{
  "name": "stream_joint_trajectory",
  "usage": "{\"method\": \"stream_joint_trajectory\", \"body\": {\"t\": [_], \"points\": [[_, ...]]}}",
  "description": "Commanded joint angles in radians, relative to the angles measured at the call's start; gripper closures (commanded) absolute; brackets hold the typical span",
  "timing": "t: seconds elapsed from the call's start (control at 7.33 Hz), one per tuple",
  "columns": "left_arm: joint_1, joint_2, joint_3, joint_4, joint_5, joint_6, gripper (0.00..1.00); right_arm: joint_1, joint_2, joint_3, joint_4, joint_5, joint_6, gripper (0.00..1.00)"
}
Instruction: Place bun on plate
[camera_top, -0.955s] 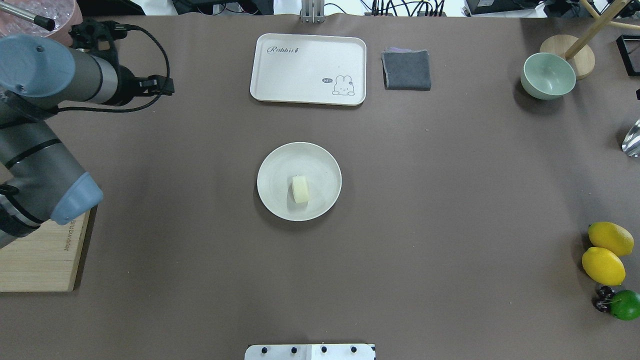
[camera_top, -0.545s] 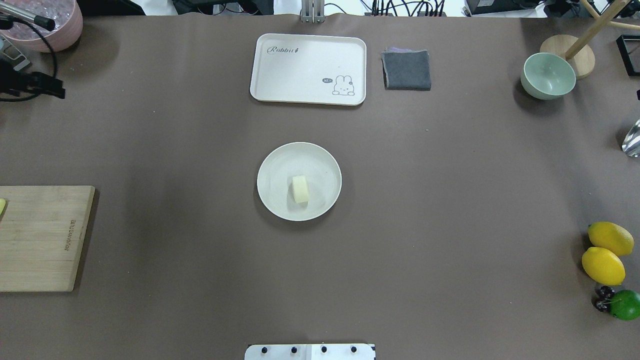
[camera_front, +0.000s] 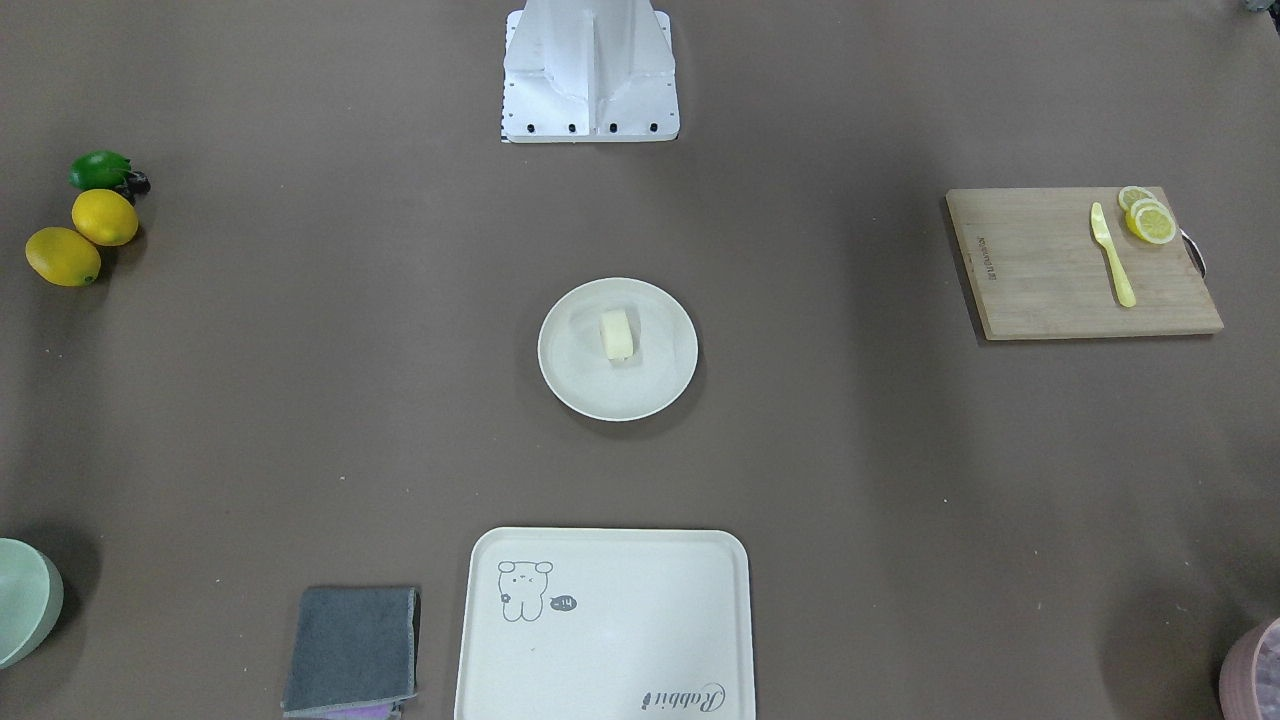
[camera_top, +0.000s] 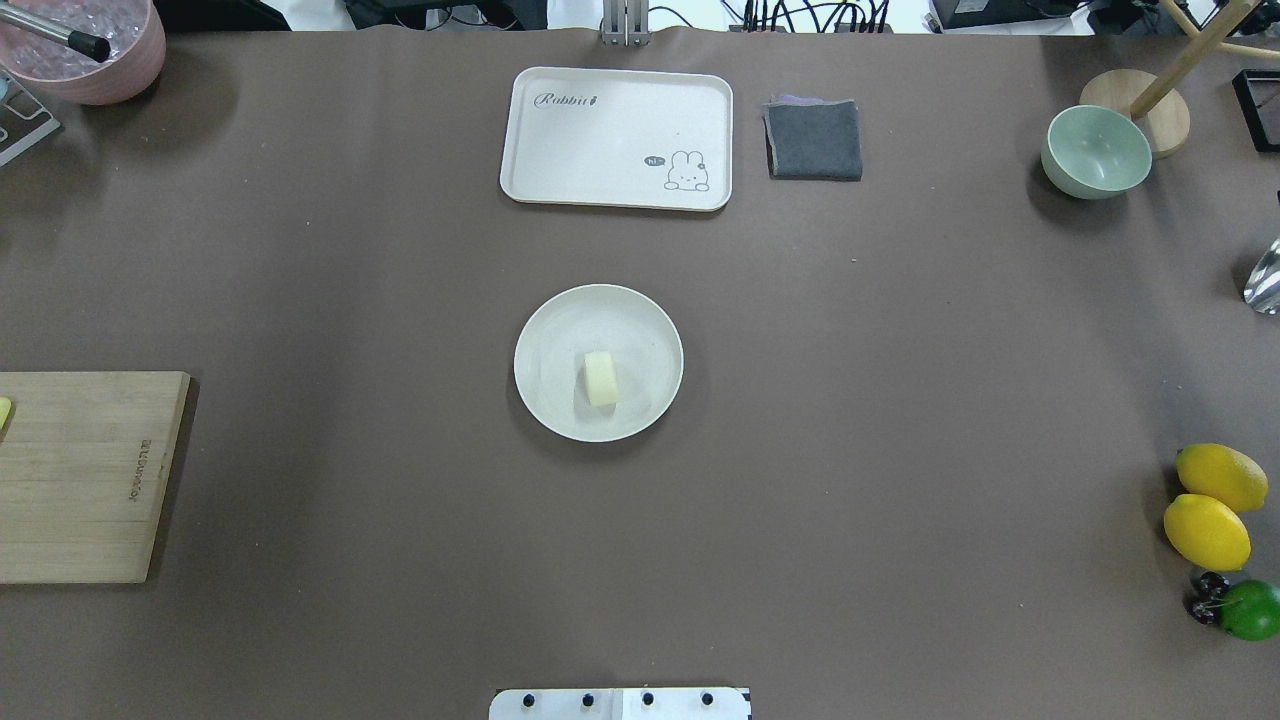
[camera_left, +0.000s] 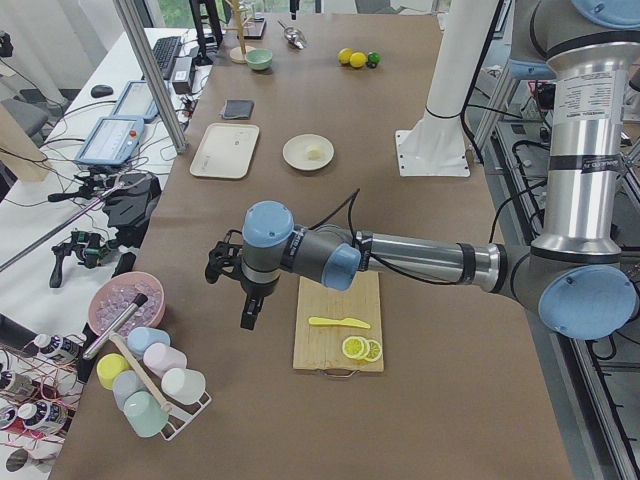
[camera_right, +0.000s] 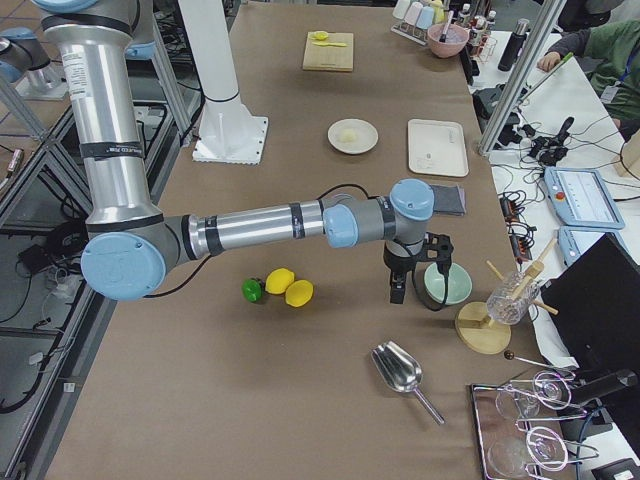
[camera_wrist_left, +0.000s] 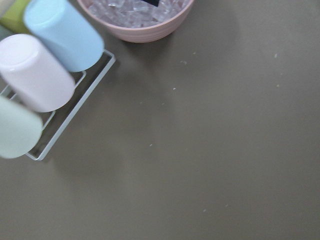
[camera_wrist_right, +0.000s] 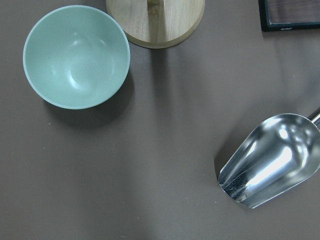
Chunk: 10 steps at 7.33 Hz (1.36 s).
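The scoop (camera_wrist_right: 272, 160) is glossy metal, the cutting board (camera_front: 1040, 265) wood, the plate (camera_top: 560, 340) matt.

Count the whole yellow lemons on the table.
2. Both sit side by side at the end of the table on the robot's right: one whole yellow lemon next to the green lime, the other just beyond it. None appears hidden.

The table cover (camera_top: 900, 400) is dull brown; on it the plate (camera_top: 560, 330) is plain cream-white and the bun (camera_top: 601, 379) a pale yellowish cream. The tray (camera_top: 600, 140) is cream with a grey rabbit outline and grey script, the cloth (camera_top: 814, 140) beside it dark grey. The bowl (camera_top: 1096, 152) is pale green, the lemons (camera_top: 1207, 532) yellow, the cutting board (camera_top: 80, 480) light wood.
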Motion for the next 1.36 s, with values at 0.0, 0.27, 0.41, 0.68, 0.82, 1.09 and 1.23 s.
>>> {"method": "stream_joint_trajectory", "body": {"t": [0.0, 0.27, 0.41, 0.68, 0.82, 1.09, 1.23], "points": [[-0.045, 0.065, 0.001, 0.038, -0.028, 0.130, 0.02, 0.009, -0.032, -0.007, 0.000, 0.007, -0.060, 0.00], [-0.043, 0.081, 0.004, 0.038, -0.030, 0.130, 0.02, 0.104, -0.101, -0.019, 0.000, 0.094, -0.191, 0.00], [-0.042, 0.078, 0.009, 0.039, -0.030, 0.125, 0.02, 0.145, -0.127, -0.018, 0.000, 0.107, -0.209, 0.00], [-0.040, 0.076, 0.004, 0.041, -0.030, 0.118, 0.02, 0.167, -0.121, -0.019, -0.009, 0.110, -0.229, 0.00], [-0.040, 0.079, 0.004, 0.039, -0.030, 0.118, 0.02, 0.167, -0.119, -0.019, -0.009, 0.110, -0.228, 0.00], [-0.040, 0.079, 0.010, 0.036, -0.030, 0.119, 0.02, 0.167, -0.118, -0.019, -0.009, 0.110, -0.222, 0.00], [-0.040, 0.079, 0.017, 0.032, -0.030, 0.121, 0.02, 0.167, -0.118, -0.019, -0.009, 0.110, -0.220, 0.00]]}}
